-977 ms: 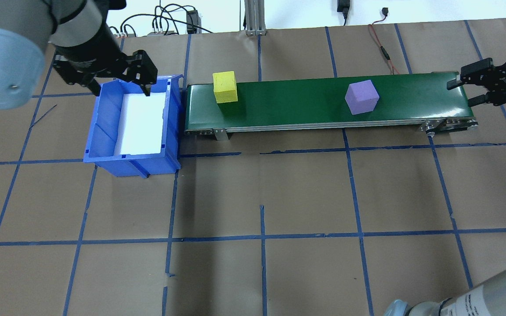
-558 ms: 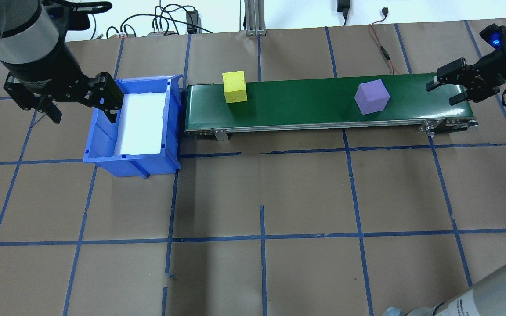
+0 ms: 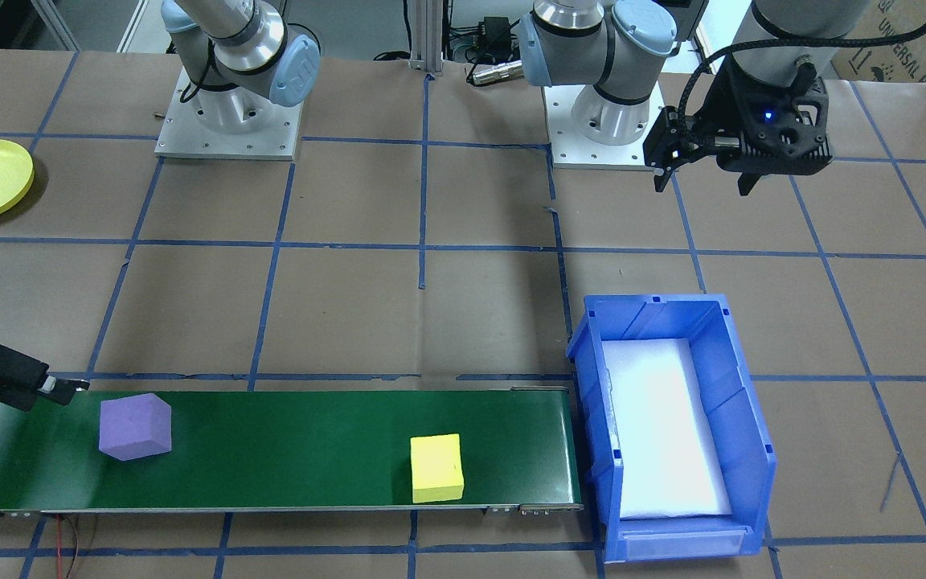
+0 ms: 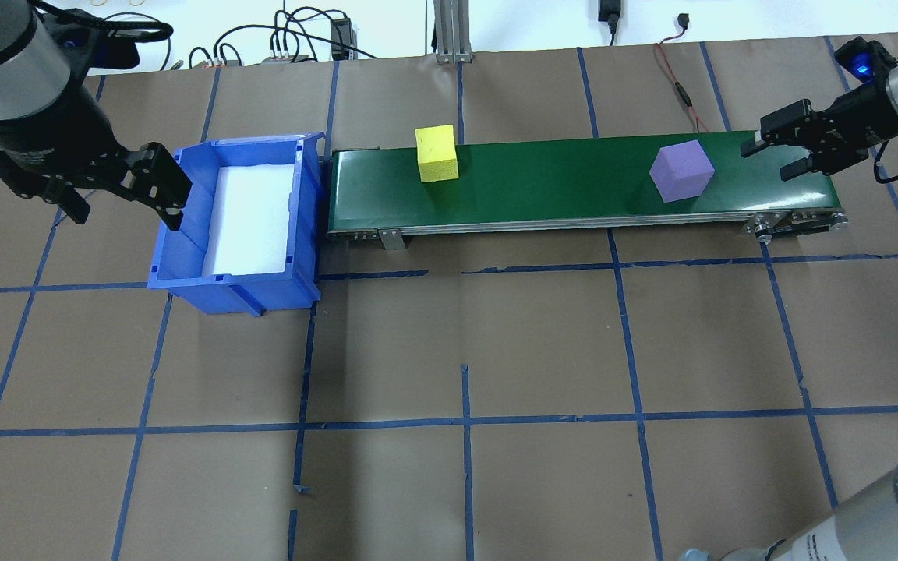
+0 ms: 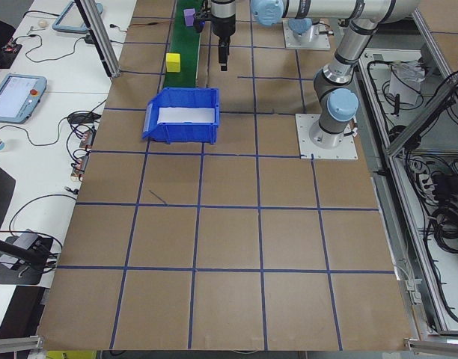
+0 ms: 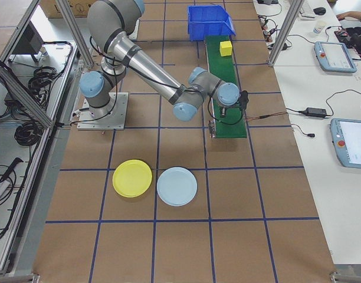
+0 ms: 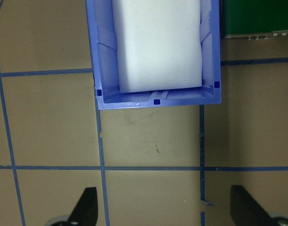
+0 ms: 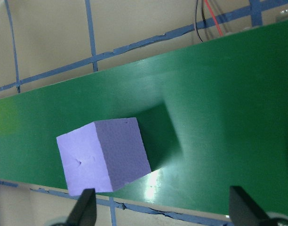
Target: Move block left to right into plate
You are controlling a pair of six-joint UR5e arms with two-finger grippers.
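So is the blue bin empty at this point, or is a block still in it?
Empty of blocks: the blue bin shows only its white liner. The yellow block and purple block both sit on the green belt.

Purple block (image 4: 681,171) and yellow block (image 4: 436,153) on a green belt (image 4: 558,183) — blue bin (image 4: 238,218), yellow plate (image 6: 132,178), brown tabletop (image 4: 542,351) with blue-tape grid.

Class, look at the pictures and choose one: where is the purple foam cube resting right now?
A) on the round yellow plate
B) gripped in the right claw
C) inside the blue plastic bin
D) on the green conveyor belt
D: the purple foam cube sits on the green conveyor belt, near the end where the open right claw hovers, not touching it; the blue plastic bin holds only a white liner.
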